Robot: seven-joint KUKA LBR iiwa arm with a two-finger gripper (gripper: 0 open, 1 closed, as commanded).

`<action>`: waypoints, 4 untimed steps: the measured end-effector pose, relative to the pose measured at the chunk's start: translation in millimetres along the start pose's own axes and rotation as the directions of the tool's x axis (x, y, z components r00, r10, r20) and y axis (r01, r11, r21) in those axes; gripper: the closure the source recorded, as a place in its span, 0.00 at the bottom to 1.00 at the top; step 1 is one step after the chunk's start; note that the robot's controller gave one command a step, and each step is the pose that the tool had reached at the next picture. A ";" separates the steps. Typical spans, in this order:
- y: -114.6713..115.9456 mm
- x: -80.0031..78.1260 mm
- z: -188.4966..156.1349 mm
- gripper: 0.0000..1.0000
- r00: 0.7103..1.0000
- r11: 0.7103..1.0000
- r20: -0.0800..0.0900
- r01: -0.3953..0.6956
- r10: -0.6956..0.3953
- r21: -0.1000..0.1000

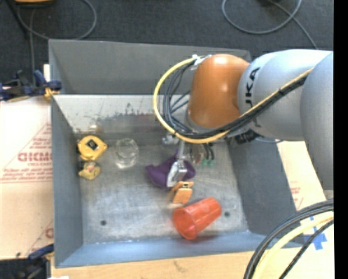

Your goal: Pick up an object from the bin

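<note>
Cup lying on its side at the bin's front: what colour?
Orange-red; the cup shows best in the camera view.

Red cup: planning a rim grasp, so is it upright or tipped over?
Tipped over: the red cup lies on its side on the bin floor.

Two cups: clear cup (126, 153), red cup (197, 217). One purple lump (159, 175). One orange block (183, 193). Two yellow toys (92, 147) at left.
</note>
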State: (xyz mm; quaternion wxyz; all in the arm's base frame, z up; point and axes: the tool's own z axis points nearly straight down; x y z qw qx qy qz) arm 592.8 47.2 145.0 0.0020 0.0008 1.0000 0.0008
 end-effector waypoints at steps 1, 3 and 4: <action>0.0 0.0 0.0 0.00 1.000 1.000 0.000 0.000 0.000 0.000; 14.0 -2.5 66.2 1.00 0.996 0.996 -0.008 -0.090 0.090 0.000; -9.7 16.6 -56.1 1.00 0.998 0.998 0.000 -0.064 0.064 0.003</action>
